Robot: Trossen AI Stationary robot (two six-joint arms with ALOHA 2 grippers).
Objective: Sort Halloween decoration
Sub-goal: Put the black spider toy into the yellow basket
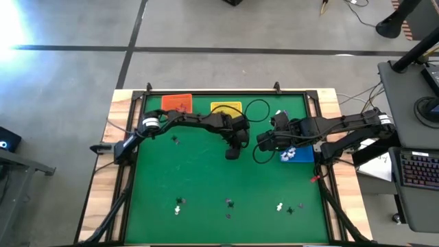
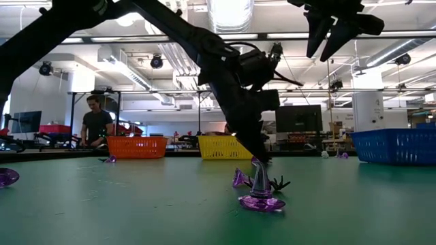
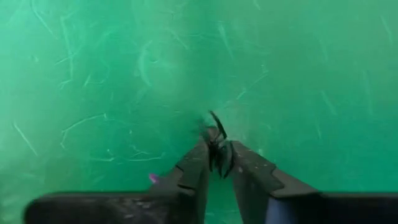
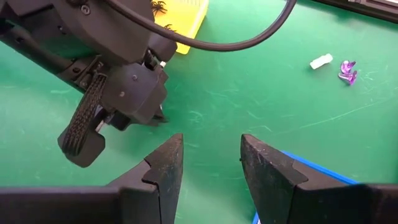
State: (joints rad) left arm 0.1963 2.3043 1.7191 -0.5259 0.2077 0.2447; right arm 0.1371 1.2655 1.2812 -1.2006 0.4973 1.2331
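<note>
Black spider trinket (image 3: 216, 142) pinched by the down-pointing left pincer (image 3: 216, 163) at mid-table.

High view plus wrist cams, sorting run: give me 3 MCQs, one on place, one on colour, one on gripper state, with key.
1. Where is the left gripper?
A. Over the orange basket
B. Down at the mat near the table's middle
C. Off the table

2. What colour is the basket beside the right gripper?
A. Blue
B. Red
C. White

3. What is the left gripper doing?
A. Open, empty
B. Shut on a black spider trinket
C. Holding a basket

Key: 1 B, high view shows it at mid-mat; 2 A, blue wall shows in both the high and right wrist views; 3 B, left wrist view shows fingers pinching the spider.
</note>
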